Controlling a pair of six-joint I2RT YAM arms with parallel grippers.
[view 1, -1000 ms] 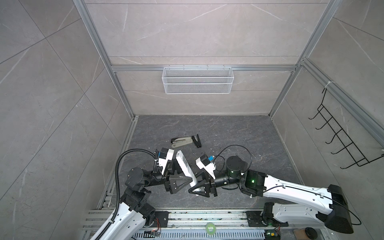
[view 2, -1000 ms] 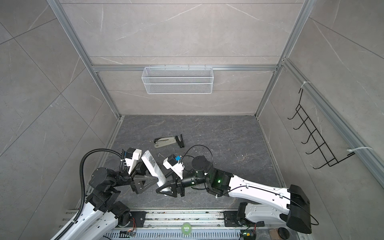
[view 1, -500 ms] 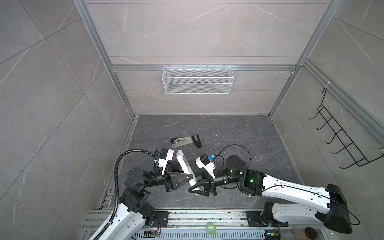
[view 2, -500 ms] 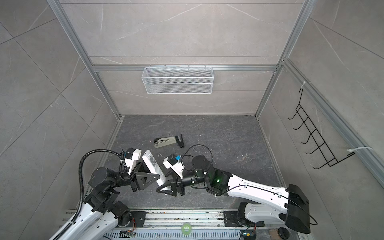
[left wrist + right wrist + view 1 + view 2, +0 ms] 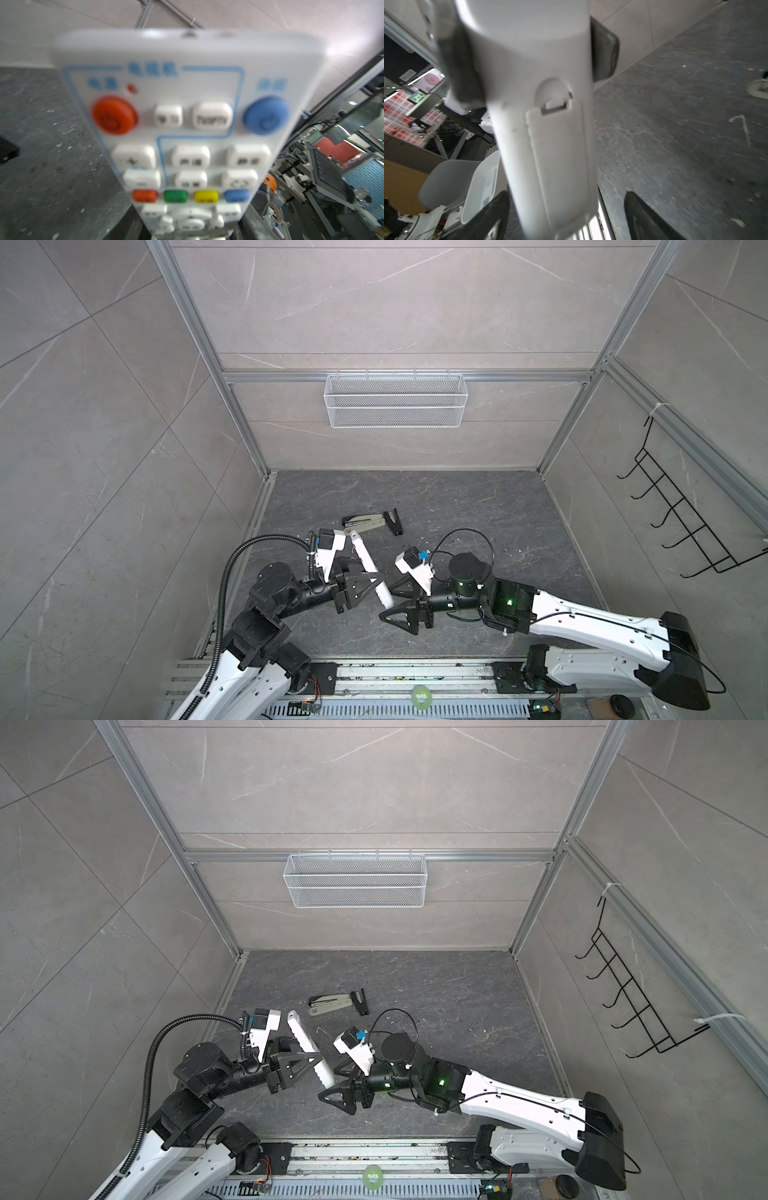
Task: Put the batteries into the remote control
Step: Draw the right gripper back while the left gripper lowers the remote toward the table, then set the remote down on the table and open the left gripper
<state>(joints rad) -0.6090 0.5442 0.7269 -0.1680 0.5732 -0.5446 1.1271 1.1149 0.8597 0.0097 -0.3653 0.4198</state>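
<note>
The left gripper [image 5: 369, 577] pinches the remote control [image 5: 360, 551] by its long edges, holding it tilted above the counter [image 5: 457, 506], while the right gripper [image 5: 386, 605] stands spread around its near end, one finger [image 5: 645, 218] clear of it. The battery cover [image 5: 560, 158] on its back is shut and no batteries are in view, so loading seems finished: only setting the remote down remains.
</note>
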